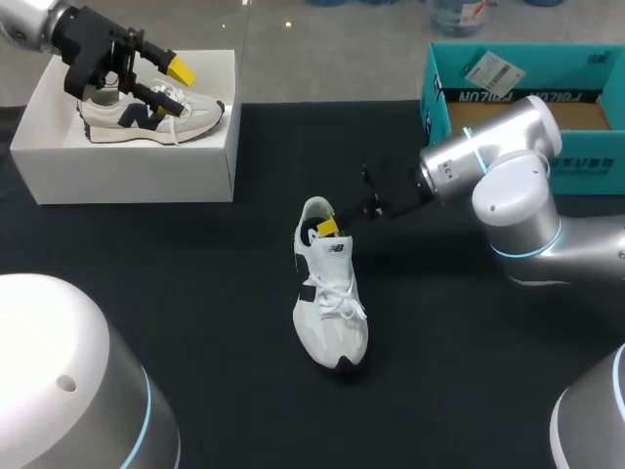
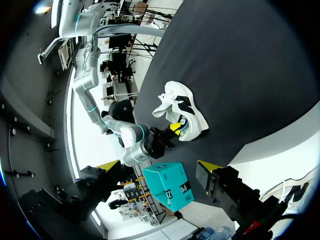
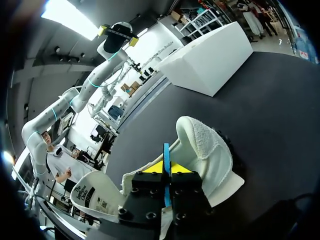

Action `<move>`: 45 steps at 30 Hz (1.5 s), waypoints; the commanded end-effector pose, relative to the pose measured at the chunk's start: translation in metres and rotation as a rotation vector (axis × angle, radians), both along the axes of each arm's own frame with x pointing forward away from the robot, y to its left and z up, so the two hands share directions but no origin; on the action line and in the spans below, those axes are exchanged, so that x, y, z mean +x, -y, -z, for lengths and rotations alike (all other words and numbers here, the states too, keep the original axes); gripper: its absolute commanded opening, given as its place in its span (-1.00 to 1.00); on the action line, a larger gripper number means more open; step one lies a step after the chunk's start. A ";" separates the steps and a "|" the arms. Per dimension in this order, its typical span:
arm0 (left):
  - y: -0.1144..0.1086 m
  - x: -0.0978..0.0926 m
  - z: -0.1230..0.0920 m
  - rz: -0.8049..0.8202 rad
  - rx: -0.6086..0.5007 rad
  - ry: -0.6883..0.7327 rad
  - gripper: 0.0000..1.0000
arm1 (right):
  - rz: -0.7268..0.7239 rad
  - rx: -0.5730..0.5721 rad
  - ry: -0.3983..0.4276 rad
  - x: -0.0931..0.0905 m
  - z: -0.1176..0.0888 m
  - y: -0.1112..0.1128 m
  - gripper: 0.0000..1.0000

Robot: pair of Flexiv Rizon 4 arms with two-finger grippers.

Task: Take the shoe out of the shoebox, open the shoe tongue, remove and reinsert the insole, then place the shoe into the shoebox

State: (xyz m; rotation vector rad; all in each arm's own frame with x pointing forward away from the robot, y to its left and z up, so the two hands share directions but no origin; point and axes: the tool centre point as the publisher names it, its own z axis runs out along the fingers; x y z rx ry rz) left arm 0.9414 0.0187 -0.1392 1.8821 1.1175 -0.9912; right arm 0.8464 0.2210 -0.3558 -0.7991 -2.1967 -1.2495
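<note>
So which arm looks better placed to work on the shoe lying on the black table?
Right. The right gripper sits at the opening of the shoe on the black table, pinching a thin blue strip there. The left gripper hangs open over the white box, well away.

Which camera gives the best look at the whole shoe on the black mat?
The head view: the shoe shows whole from above, toe to heel, the right gripper at its opening. The left wrist view shows it small and distant; the right wrist view, only its heel end close up.
</note>
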 end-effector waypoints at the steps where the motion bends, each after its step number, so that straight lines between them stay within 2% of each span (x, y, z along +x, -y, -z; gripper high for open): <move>1: 0.000 0.001 0.000 0.003 0.003 0.001 1.00 | 0.014 -0.009 0.004 -0.003 -0.003 0.000 -0.36; 2: 0.000 0.001 0.000 0.003 0.003 0.001 1.00 | 0.016 -0.011 0.007 -0.003 -0.005 0.001 0.01; 3: 0.000 0.001 0.000 0.003 0.003 0.001 1.00 | 0.018 -0.013 0.012 -0.003 -0.007 0.001 0.65; 4: 0.000 0.001 0.000 0.003 0.003 0.001 1.00 | 0.024 -0.017 0.019 -0.002 -0.010 0.001 1.00; 14: 0.000 0.001 0.000 0.003 0.003 0.001 1.00 | 0.025 -0.051 0.039 -0.001 -0.025 0.002 1.00; 20: 0.000 0.001 0.000 0.003 0.003 0.001 1.00 | 0.053 -0.097 0.064 0.001 -0.042 0.010 1.00; 24: 0.000 0.001 0.000 0.003 0.003 0.001 1.00 | 0.107 -0.126 0.068 0.004 -0.052 0.017 1.00; 28: 0.000 0.001 0.000 0.003 0.003 0.001 1.00 | 0.219 -0.172 0.027 0.006 -0.055 0.022 1.00; 29: 0.000 0.001 0.000 0.003 0.003 0.001 1.00 | 0.240 -0.184 0.031 0.006 -0.055 0.023 0.67; 30: 0.000 0.001 0.000 0.003 0.003 0.001 1.00 | 0.275 -0.196 0.013 0.006 -0.055 0.024 -0.07; 31: 0.000 0.001 0.000 0.003 0.003 0.001 1.00 | 0.296 -0.227 -0.001 0.006 -0.055 0.025 -0.47; 32: 0.000 0.001 0.000 0.003 0.003 0.001 1.00 | 0.301 -0.244 0.000 0.006 -0.054 0.025 -0.97; 36: 0.000 0.001 0.000 0.003 0.003 0.001 1.00 | 0.406 -0.331 -0.046 0.005 -0.051 0.028 -1.00; 45: 0.000 0.001 0.000 0.003 0.003 0.001 1.00 | 0.406 -0.331 -0.046 0.005 -0.051 0.028 -1.00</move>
